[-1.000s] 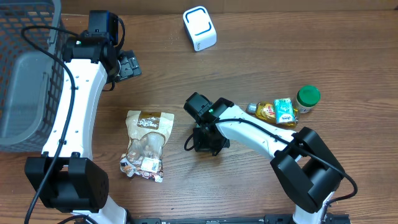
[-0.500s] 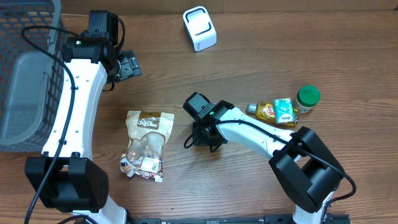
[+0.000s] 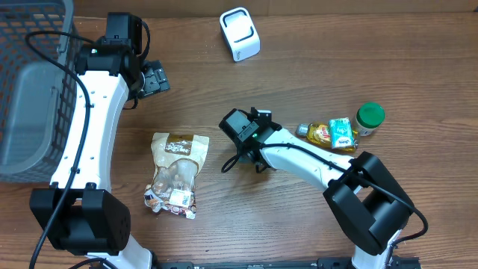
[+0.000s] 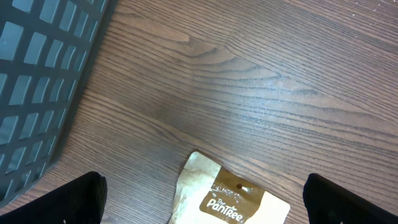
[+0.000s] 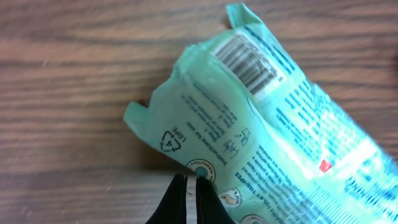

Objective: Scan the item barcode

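In the right wrist view a pale green tissue packet (image 5: 261, 124) fills the right half of the frame, with its barcode (image 5: 245, 62) facing up near its top end. My right gripper (image 5: 191, 182) is shut, pinching the packet's lower edge. From overhead the right arm (image 3: 299, 157) hides this packet. The white scanner (image 3: 240, 33) stands at the back of the table. My left gripper (image 3: 153, 78) hangs open near the back left, above the top of a tan snack bag (image 4: 231, 200) that lies flat; its fingers (image 4: 78, 199) hold nothing.
A grey mesh basket (image 3: 30, 90) fills the left edge. The snack bag (image 3: 175, 173) lies left of centre. A yellow bottle (image 3: 320, 134), a small green pack (image 3: 342, 133) and a green-lidded jar (image 3: 370, 116) cluster at the right.
The right wrist has turned and shifted slightly toward the back, and less of its dark gripper mass shows below it. The left arm and the table items have not moved.
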